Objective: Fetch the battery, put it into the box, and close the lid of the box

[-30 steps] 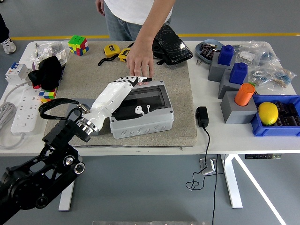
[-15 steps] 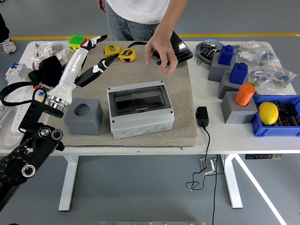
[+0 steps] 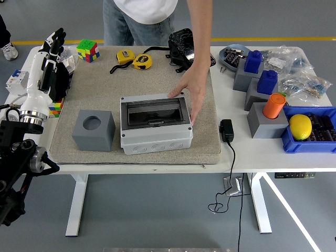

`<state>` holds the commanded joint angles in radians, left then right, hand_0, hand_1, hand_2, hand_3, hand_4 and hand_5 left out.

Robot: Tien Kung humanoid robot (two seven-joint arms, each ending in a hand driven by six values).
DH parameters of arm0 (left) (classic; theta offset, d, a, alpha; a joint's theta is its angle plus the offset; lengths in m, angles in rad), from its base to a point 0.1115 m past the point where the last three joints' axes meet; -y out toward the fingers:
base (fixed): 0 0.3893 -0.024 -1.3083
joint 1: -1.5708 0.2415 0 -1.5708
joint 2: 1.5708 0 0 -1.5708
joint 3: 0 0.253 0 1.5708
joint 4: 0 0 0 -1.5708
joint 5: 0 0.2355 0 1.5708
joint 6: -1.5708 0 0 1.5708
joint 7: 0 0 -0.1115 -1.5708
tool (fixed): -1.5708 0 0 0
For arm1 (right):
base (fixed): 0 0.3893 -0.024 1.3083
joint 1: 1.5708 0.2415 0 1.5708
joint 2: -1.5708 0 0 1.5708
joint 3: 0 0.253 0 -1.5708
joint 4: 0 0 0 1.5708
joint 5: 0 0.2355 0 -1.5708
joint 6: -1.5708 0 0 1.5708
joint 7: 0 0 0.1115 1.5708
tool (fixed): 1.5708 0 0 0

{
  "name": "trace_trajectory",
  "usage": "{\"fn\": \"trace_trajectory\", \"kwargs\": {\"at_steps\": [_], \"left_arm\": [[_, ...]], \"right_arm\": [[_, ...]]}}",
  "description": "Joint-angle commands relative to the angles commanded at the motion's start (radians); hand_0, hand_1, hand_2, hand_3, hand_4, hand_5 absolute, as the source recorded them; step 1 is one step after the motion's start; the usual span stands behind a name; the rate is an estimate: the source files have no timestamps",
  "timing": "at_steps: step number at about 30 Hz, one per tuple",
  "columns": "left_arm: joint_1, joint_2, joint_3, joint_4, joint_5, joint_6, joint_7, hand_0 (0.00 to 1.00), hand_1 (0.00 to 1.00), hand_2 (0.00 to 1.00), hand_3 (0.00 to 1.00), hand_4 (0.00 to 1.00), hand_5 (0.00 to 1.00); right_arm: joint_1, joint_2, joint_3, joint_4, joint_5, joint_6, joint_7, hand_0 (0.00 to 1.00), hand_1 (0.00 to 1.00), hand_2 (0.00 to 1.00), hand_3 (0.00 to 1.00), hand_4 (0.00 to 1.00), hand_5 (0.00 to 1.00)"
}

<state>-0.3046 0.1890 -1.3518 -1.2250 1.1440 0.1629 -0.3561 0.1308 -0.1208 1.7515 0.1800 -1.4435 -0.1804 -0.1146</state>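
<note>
We see a person's hand resting against the far right corner of the grey box, touching its rim, the arm reaching down from the top of the view. To the box's left a grey block with a round hole stands just beside it on the beige mat. Two yellow tape measures lie at the mat's far edge, near a black pouch. A Rubik's cube sits at the far left, and a white power strip lies along the left edge. On the right are blue and grey blocks, an orange cylinder, a yellow lemon in a blue bin, and a black adapter whose cable hangs off the near edge. All this rests on a white table over a grey floor with a yellow line. The box lies on the near part of the mat, its dark clear lid down flat; we cannot make out a battery. Our left hand is raised over the table's far left corner, fingers extended and holding nothing.
</note>
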Motion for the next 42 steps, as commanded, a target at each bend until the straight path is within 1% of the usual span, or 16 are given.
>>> {"fn": "trace_trajectory", "kwargs": {"at_steps": [6,11,15,16,19,21,22,27,28,33,36,42], "left_arm": [[0.028,0.005,-0.017,-0.005,-0.028,-0.008,-0.002,0.986,0.998,0.971,0.95,0.998,0.998],[0.044,0.01,-0.029,-0.008,-0.031,-0.011,0.0,0.977,0.998,0.968,0.947,0.998,0.998],[0.057,0.001,-0.051,-0.002,-0.036,-0.016,-0.005,0.977,0.998,0.968,0.947,0.998,0.998],[0.059,-0.002,-0.056,0.0,-0.041,-0.02,-0.006,0.945,0.957,0.927,0.912,0.998,0.998],[0.064,0.0,-0.065,0.002,-0.063,-0.039,-0.005,0.945,0.957,0.927,0.912,0.998,0.998],[0.065,0.005,-0.065,0.002,-0.063,-0.046,0.0,0.945,0.957,0.927,0.912,0.998,0.998],[0.066,0.008,-0.065,0.002,-0.068,-0.053,0.003,0.875,0.884,0.86,0.849,0.998,0.998],[0.077,0.016,-0.071,0.001,-0.072,-0.084,0.037,0.875,0.884,0.86,0.849,0.998,0.998],[0.08,0.018,-0.071,0.001,-0.07,-0.088,0.042,0.835,0.864,0.838,0.829,0.998,0.998],[0.093,0.016,-0.091,-0.006,-0.031,-0.107,0.085,0.835,0.864,0.838,0.829,0.998,0.998],[0.096,0.017,-0.103,-0.011,-0.007,-0.103,0.102,0.831,0.86,0.836,0.828,0.998,0.998],[0.097,0.018,-0.104,-0.01,-0.014,-0.1,0.101,0.831,0.858,0.834,0.828,0.998,0.998]], "right_arm": [[-0.004,0.001,0.001,0.0,-0.004,0.0,0.0,0.842,0.846,0.808,0.85,0.998,0.998],[-0.004,-0.001,0.0,0.0,-0.004,0.001,0.0,0.841,0.846,0.808,0.85,0.998,0.998],[-0.005,0.0,-0.002,0.0,-0.004,0.001,-0.001,0.841,0.846,0.808,0.85,0.998,0.998],[-0.006,0.0,-0.003,0.0,-0.003,0.002,-0.001,0.84,0.846,0.808,0.85,0.998,0.998],[-0.009,0.001,-0.004,0.0,-0.002,0.002,-0.001,0.84,0.846,0.808,0.85,0.998,0.998],[-0.009,0.0,-0.005,0.0,-0.003,0.004,-0.002,0.84,0.846,0.808,0.85,0.998,0.998],[-0.01,0.0,-0.005,0.0,-0.004,0.004,-0.002,0.84,0.846,0.808,0.85,0.998,0.998],[-0.01,-0.002,-0.01,0.0,-0.006,0.007,-0.003,0.84,0.846,0.808,0.85,0.998,0.998],[-0.009,-0.002,-0.009,0.0,-0.006,0.007,-0.002,0.843,0.846,0.809,0.845,0.998,0.998],[-0.012,-0.001,-0.007,0.0,-0.015,0.011,-0.002,0.843,0.846,0.809,0.845,0.998,0.998],[-0.013,0.001,-0.004,0.0,-0.019,0.013,-0.001,0.855,0.847,0.808,0.844,0.998,0.998],[-0.01,0.002,-0.003,0.0,-0.02,0.012,0.001,0.859,0.847,0.808,0.842,0.998,0.998]]}}
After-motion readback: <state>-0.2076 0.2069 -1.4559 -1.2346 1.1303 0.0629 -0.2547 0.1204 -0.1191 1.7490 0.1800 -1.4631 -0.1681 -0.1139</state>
